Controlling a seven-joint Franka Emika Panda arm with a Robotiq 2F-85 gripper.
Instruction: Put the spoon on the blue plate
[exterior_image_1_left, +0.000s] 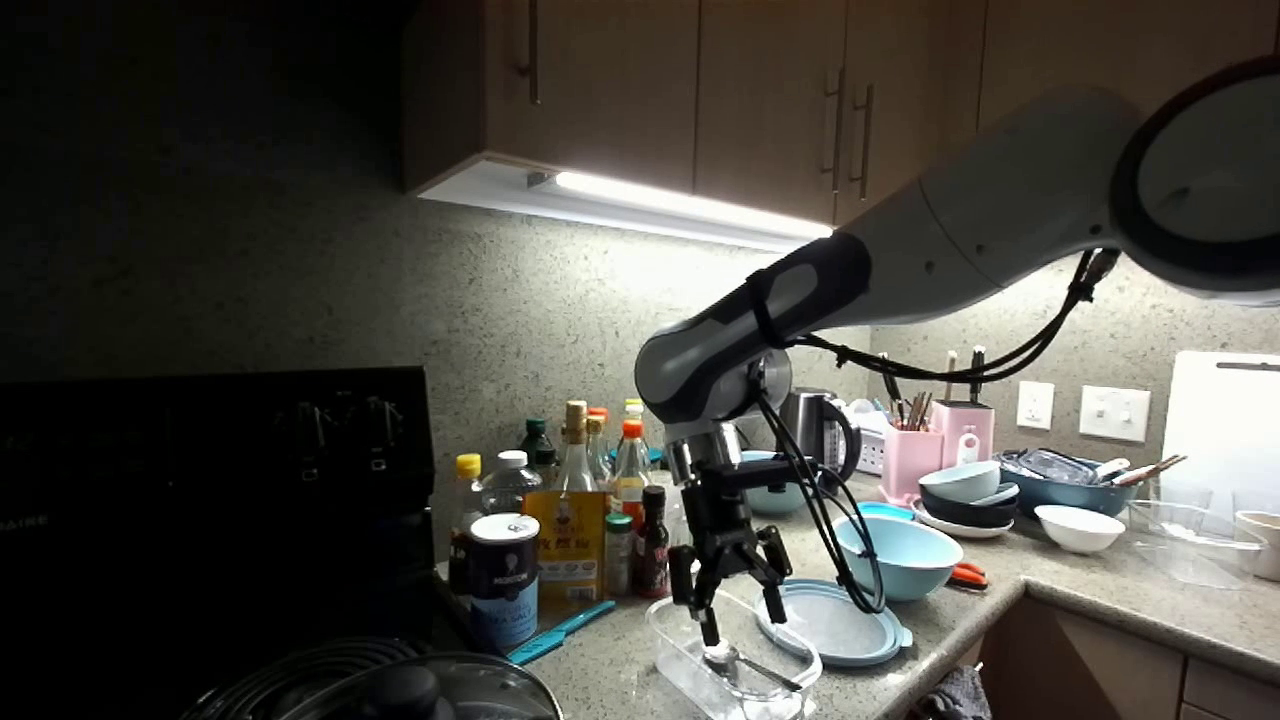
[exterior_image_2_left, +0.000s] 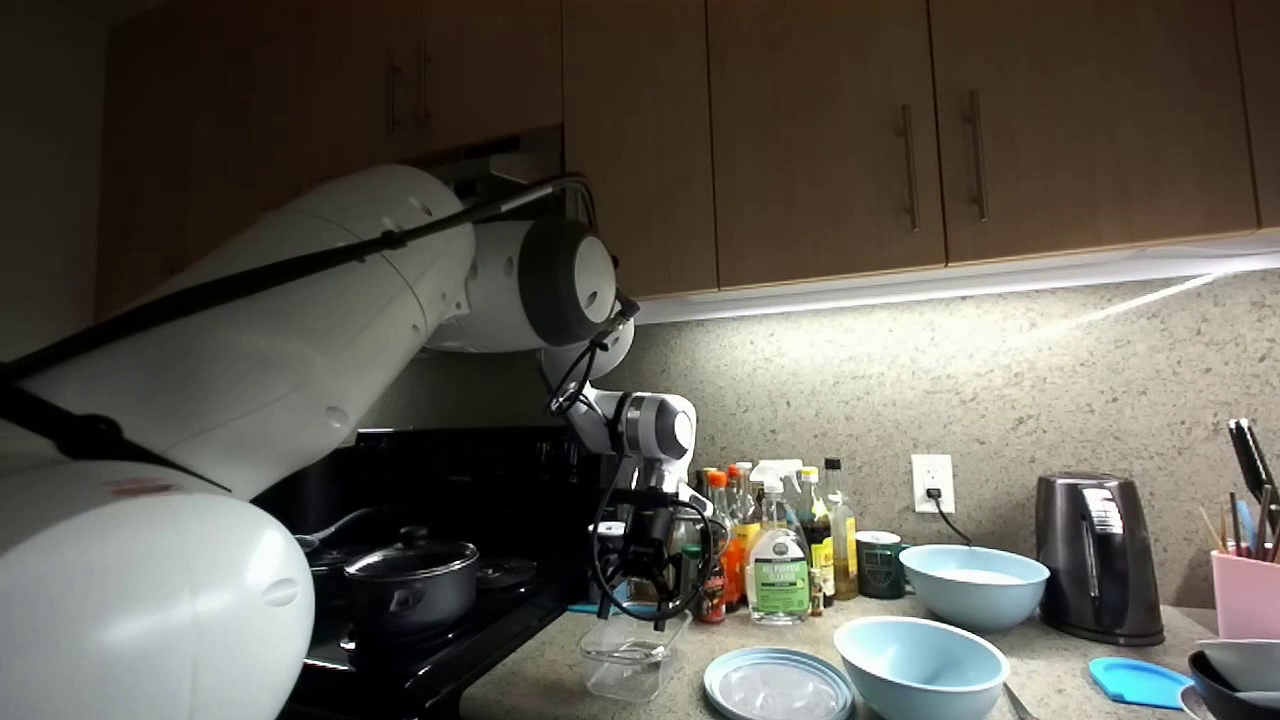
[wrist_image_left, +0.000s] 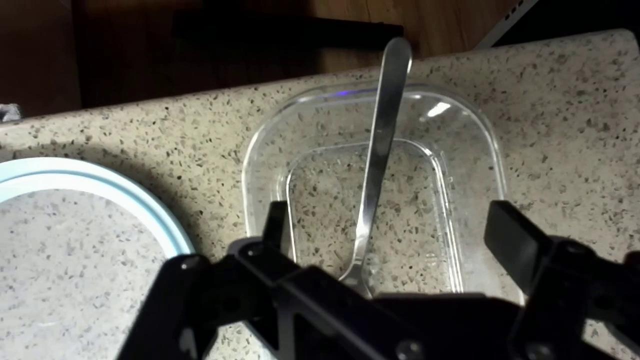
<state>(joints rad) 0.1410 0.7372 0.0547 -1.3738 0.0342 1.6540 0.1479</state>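
A silver metal spoon (wrist_image_left: 377, 165) is lying aslant in a clear, rounded-rectangular plastic container (wrist_image_left: 470, 165), its handle crossing the rim in the wrist view. A black two-fingered gripper (wrist_image_left: 390, 222) is hanging over them with its fingers wide apart. A flat, round, pale-blue-rimmed plate (exterior_image_1_left: 830, 622) is resting just beside the container on the speckled beige countertop (wrist_image_left: 565, 125); a deep light-blue bowl (exterior_image_1_left: 912, 562) is standing next to the plate.
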